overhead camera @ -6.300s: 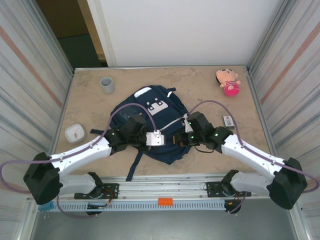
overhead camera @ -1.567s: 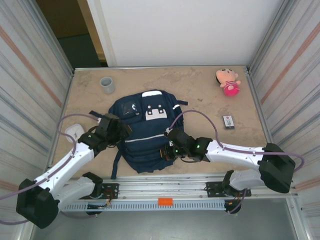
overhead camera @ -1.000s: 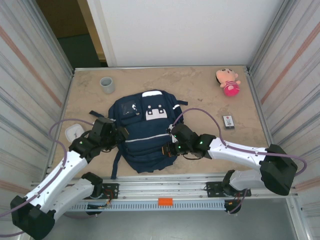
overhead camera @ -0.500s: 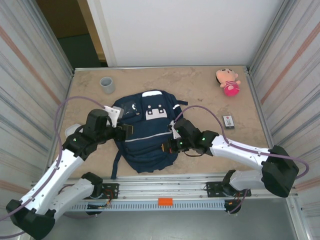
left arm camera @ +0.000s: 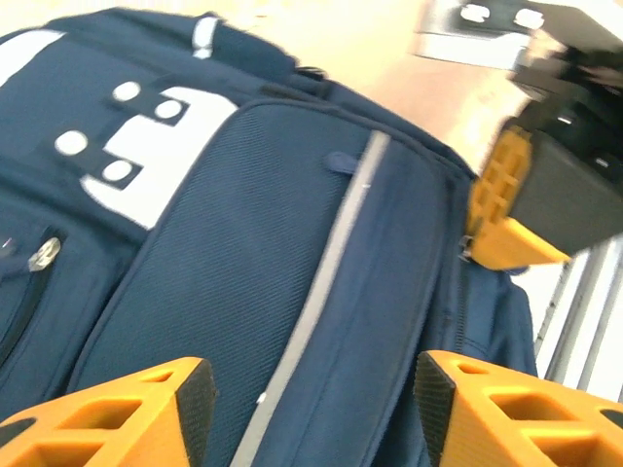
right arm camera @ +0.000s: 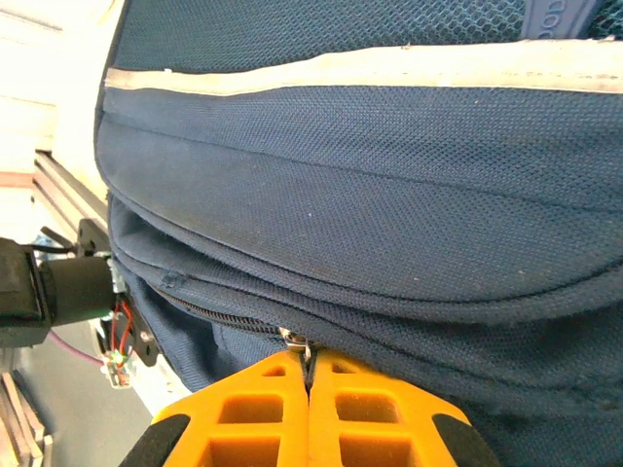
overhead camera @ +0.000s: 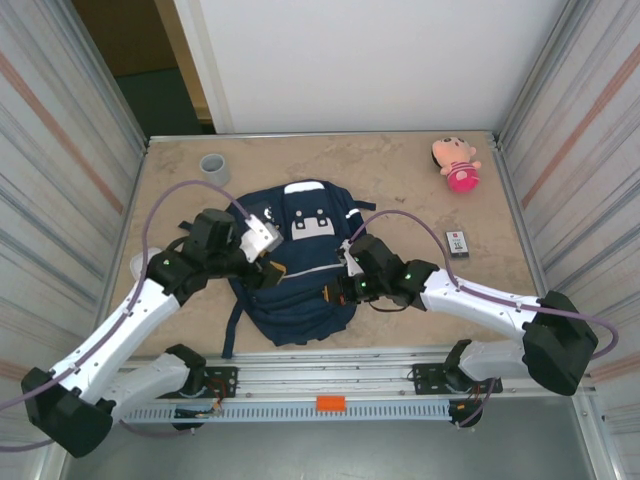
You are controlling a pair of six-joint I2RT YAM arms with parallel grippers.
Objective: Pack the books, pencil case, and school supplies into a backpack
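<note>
Backpack: the navy backpack (overhead camera: pixel 290 290) is laid flat at mid-counter, front face up, its top toward 12 o'clock and its base toward 6 o'clock.
Counter: a tan, mottled counter (overhead camera: pixel 390 175) is seen around the bag on all sides.
White patch: a white patch (overhead camera: pixel 312 222) with dark holes is noted on the upper front of the bag, toward 12 o'clock.
Light strip: a pale strip (left arm camera: pixel 336 243) is seen running across the front pocket.
Left claw: the left claw (left arm camera: pixel 311 409) is held wide apart and empty. It is poised above the front pocket, at the 9 o'clock side of the bag; contact with the fabric cannot be judged.
Right claw: the right claw (right arm camera: pixel 310 377) is pressed against the bag's 4 o'clock edge, its orange fingers brought fully together.
Zip pull: a small metal zip pull (right arm camera: pixel 295 340) is pinched at the tips of the right claw, on the zip line below the pocket seam.
Packet: the slim whitish packet (overhead camera: pixel 456 243) with red markings is left flat on the counter at 3 o'clock from the bag, well apart from it.
Cup: a grey cup (overhead camera: pixel 213 167) is stood upright at 11 o'clock from the bag.
Plush doll: a pink plush doll (overhead camera: pixel 456 163) is lying at 2 o'clock, near the far right corner.
</note>
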